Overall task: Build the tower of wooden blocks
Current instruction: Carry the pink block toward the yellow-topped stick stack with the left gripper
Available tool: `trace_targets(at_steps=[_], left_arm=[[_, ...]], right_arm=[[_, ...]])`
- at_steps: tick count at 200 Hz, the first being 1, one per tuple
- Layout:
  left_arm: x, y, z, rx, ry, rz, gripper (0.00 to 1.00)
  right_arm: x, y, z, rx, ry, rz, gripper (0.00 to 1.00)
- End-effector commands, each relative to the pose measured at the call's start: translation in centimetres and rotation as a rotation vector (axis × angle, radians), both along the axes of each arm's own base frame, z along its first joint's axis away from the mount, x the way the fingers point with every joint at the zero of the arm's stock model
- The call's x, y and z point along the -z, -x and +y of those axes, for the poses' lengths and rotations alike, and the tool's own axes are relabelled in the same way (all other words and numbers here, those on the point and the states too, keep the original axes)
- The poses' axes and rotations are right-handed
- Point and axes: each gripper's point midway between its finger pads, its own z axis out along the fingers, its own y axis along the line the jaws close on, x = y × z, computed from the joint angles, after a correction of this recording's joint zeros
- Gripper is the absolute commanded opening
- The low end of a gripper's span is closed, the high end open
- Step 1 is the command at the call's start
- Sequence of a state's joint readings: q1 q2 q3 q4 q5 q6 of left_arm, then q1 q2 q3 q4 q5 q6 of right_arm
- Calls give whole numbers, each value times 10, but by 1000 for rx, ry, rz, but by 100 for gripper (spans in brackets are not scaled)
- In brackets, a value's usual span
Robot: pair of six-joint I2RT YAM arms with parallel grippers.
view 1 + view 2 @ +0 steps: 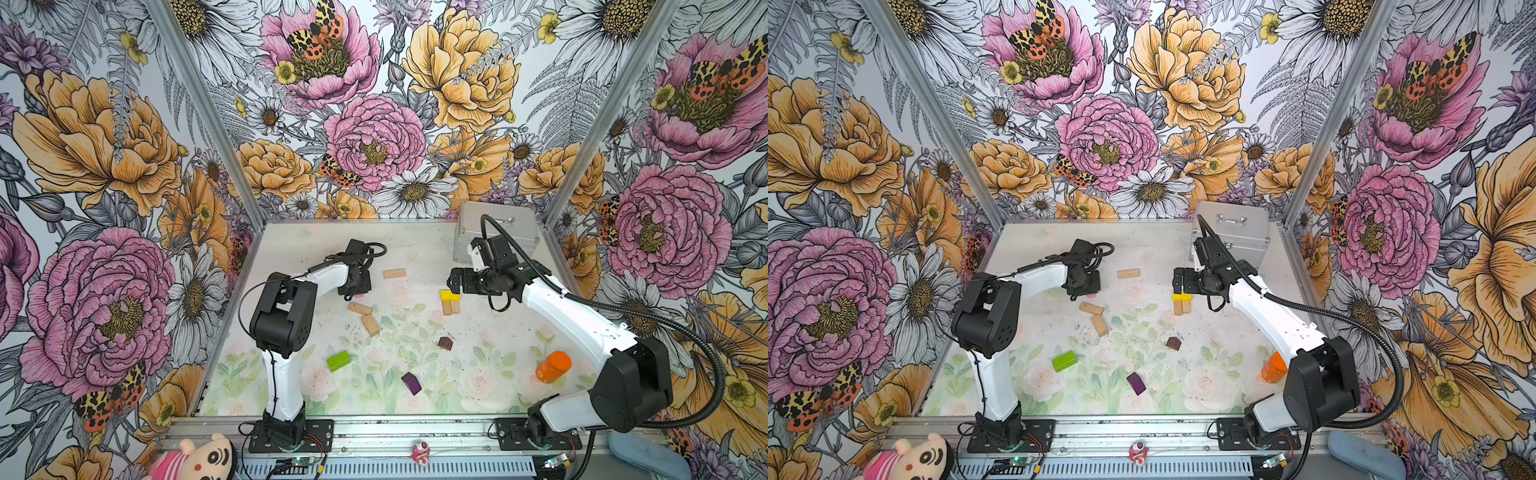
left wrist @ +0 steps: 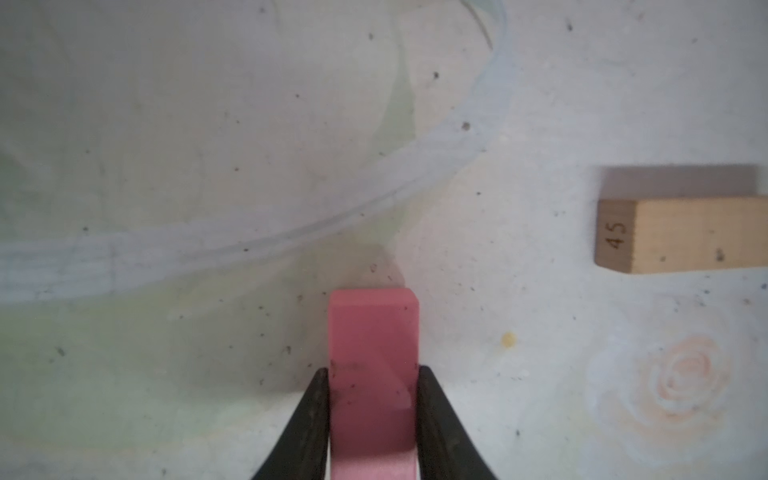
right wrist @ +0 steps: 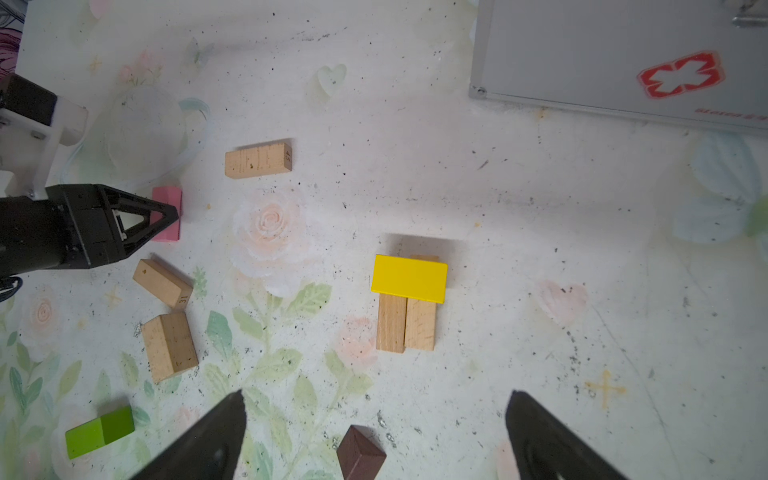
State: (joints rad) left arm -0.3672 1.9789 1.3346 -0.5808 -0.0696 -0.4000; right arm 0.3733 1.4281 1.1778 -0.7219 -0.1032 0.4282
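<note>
A tan block (image 2: 681,235) has the number 45 stamped on its end face, which can be read in both wrist views. A second tan block (image 3: 163,284) shows 31 on its end. The silver case (image 3: 602,62) carries a red cross-shaped sign (image 3: 681,75). The small red lettering (image 3: 723,114) beneath it is too blurred to read.

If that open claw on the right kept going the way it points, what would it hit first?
Probably the yellow block lying across two tan blocks. The right gripper aims roughly there in its wrist view, though depth is unclear.
</note>
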Motion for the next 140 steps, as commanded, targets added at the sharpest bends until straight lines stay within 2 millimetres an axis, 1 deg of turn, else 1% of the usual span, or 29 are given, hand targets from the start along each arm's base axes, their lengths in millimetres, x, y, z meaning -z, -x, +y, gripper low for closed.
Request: trace_targets(at_steps=[1, 28, 51, 71, 98, 140], left_arm=[[-1, 2, -15, 74, -19, 7, 31], [-5, 7, -33, 131, -20, 2, 29], [-11, 13, -54, 202, -20, -10, 29], [-17, 19, -75, 268, -27, -19, 29], [-25, 33, -108, 356, -12, -34, 29], [-26, 56, -143, 444, 7, -31, 30]], right_arm=[[-15, 6, -5, 19, -27, -43, 99], [-20, 15, -8, 28, -39, -56, 99], [-26, 23, -13, 37, -40, -71, 100], [-27, 31, -19, 46, -31, -74, 100], [-28, 44, -26, 64, -26, -75, 100], [-34, 62, -38, 89, -20, -90, 100]])
